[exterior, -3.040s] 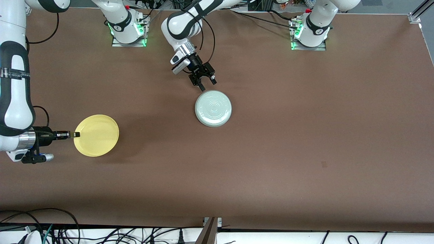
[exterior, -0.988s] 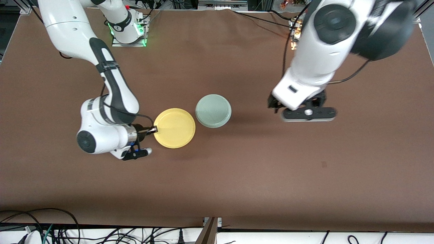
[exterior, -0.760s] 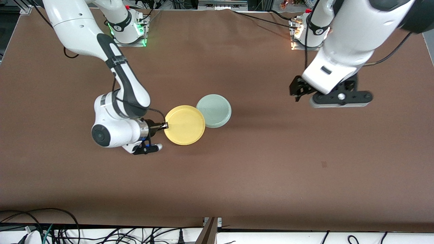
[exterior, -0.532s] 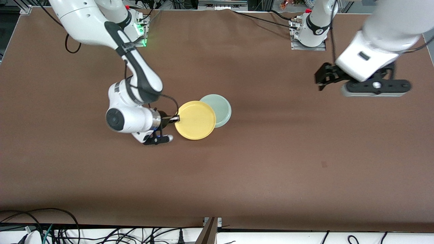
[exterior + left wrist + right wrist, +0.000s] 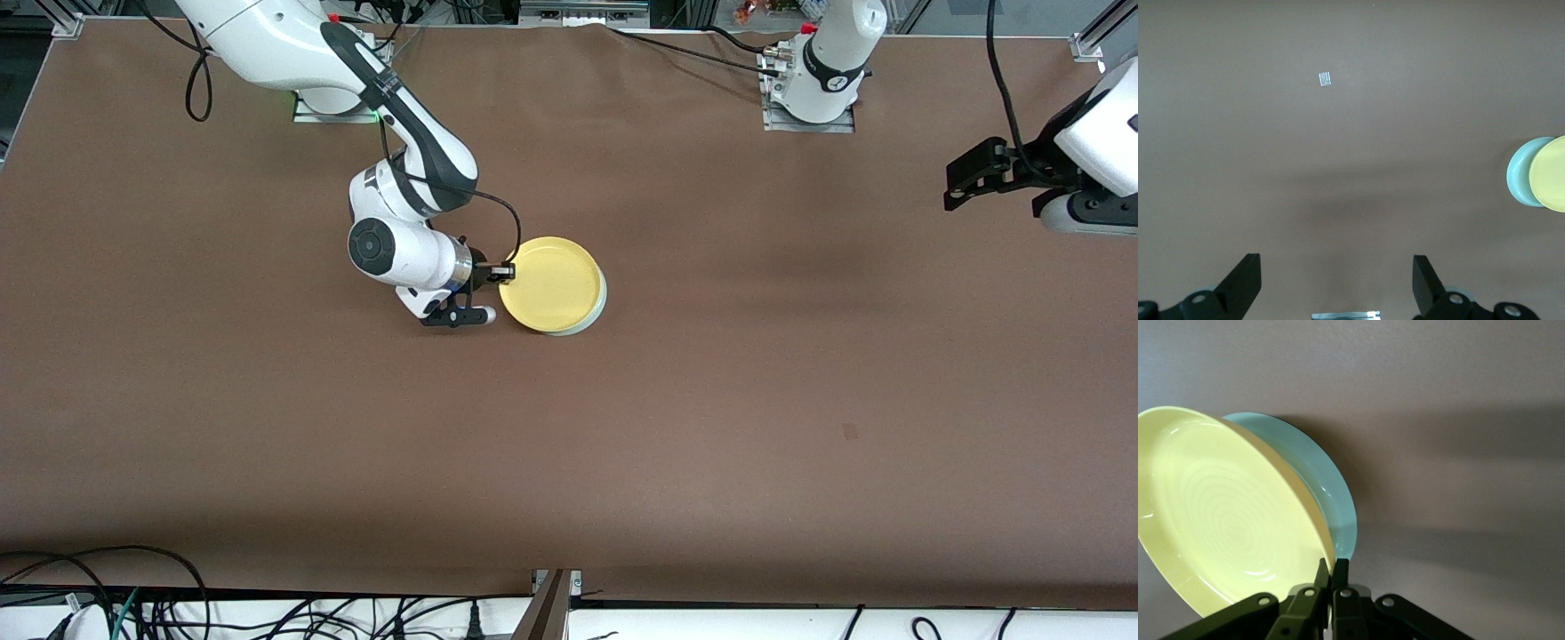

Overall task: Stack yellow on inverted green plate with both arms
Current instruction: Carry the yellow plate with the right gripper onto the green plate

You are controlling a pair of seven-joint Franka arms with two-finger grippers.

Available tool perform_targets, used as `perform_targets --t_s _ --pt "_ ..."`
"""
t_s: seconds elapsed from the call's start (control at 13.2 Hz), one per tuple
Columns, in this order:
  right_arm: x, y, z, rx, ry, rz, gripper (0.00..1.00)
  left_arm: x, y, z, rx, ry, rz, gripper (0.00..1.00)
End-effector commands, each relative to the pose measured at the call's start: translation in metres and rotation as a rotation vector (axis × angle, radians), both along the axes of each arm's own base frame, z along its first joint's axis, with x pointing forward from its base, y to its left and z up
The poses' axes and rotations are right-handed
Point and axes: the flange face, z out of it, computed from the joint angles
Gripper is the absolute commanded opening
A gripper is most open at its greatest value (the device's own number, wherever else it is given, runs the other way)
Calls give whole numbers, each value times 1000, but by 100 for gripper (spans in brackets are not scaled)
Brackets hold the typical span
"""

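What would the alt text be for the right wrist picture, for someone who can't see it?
The right gripper pinches the rim of a yellow plate, held over a pale green plate that shows past its edge. Plain brown table fills the rest.

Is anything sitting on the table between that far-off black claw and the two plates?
No. The front view shows bare brown table between the left end effector and the yellow plate over the green plate.

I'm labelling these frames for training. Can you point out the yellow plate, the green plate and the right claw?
yellow plate (image 5: pixel 553 283): front view, middle of its inner face.
green plate (image 5: pixel 1331 500): right wrist view, its exposed rim.
right claw (image 5: pixel 1330 572): right wrist view, between the fingertips pinching the yellow rim.
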Motion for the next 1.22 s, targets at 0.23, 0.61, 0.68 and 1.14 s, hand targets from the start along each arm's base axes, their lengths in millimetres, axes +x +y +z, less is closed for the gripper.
perform_targets --t_s 0.23,0.61,0.68,1.14 --pt "-29 13 -9 -3 -38 -2 0 -21 33 -30 -21 -21 22 100" --pt "-31 15 -18 -3 -40 -3 0 -21 27 -29 -17 -25 27 100" --pt "-30 16 -21 1 -53 -9 0 -20 27 -31 -16 -22 27 100" --pt "-38 23 -29 -3 -46 5 0 -8 34 -28 -17 -35 31 100"
